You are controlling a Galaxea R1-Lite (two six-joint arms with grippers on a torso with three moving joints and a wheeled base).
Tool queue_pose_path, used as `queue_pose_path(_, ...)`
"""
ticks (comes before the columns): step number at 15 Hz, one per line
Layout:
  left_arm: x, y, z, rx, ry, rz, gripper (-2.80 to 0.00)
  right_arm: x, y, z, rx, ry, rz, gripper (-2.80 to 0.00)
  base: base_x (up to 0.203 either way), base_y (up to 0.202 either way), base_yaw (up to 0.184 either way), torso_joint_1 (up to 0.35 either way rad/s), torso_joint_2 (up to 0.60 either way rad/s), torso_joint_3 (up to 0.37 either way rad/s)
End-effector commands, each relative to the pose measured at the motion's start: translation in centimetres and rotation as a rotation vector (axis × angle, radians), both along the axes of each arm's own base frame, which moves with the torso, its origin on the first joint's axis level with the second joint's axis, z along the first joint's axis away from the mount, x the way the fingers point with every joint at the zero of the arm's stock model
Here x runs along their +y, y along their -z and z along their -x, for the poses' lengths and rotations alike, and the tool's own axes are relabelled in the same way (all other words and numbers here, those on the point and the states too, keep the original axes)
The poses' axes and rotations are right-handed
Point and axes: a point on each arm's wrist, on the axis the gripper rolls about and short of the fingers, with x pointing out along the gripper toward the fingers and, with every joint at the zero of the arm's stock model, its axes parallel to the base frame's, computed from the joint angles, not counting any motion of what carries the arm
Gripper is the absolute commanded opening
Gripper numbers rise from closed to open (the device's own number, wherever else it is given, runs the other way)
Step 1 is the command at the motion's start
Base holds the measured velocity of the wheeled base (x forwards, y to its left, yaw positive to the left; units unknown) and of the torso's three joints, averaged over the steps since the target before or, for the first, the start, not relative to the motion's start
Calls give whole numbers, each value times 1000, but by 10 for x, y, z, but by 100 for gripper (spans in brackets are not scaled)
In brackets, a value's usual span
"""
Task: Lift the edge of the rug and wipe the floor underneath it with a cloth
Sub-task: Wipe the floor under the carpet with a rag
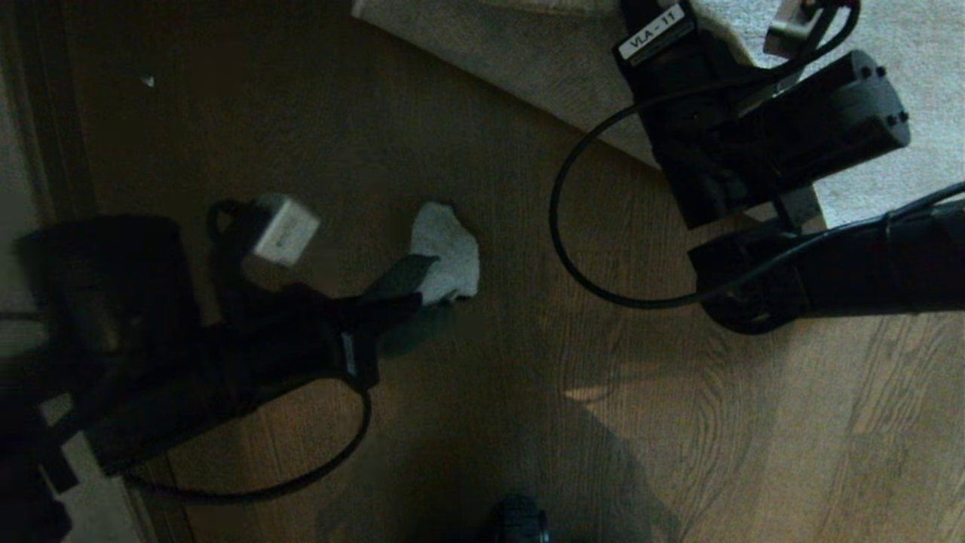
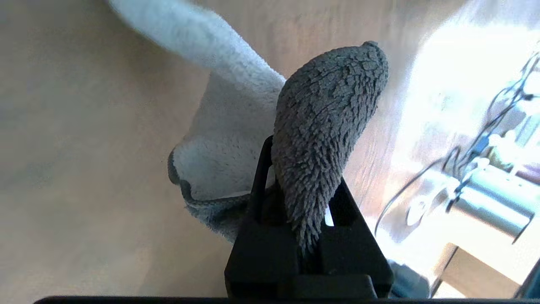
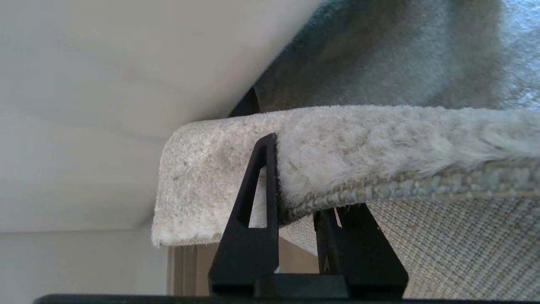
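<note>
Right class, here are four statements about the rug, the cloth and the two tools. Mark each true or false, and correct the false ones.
1. The left tool grips the cloth. True.
2. The right tool is open and empty. False: it is shut on the rug edge.
3. The floor is wood-grain planks. True.
4. The cloth lies on top of the rug. False: it is over bare floor, apart from the rug.

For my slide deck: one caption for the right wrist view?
Right gripper shut on the rug edge, holding it lifted with the woven underside showing.
</note>
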Motion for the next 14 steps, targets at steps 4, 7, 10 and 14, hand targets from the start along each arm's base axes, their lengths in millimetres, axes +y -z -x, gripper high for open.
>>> queue_pose_path(4,-50,4,-15,24,41,32,-280,-3,7,-9,10,15,5,-280,0,0,0,0,0,0)
queue_pose_path(7,-73,11,2,48,88,23,-280,-5,11,-14,20,26,13,-280,0,0,0,0,0,0)
queue_pose_path(10,-94,24,25,116,140,18,-280,-6,13,-17,24,32,16,-280,0,0,0,0,0,0)
queue_pose_path(14,-119,52,34,201,139,6,-280,-10,14,-20,28,45,17,-280,0,0,0,0,0,0)
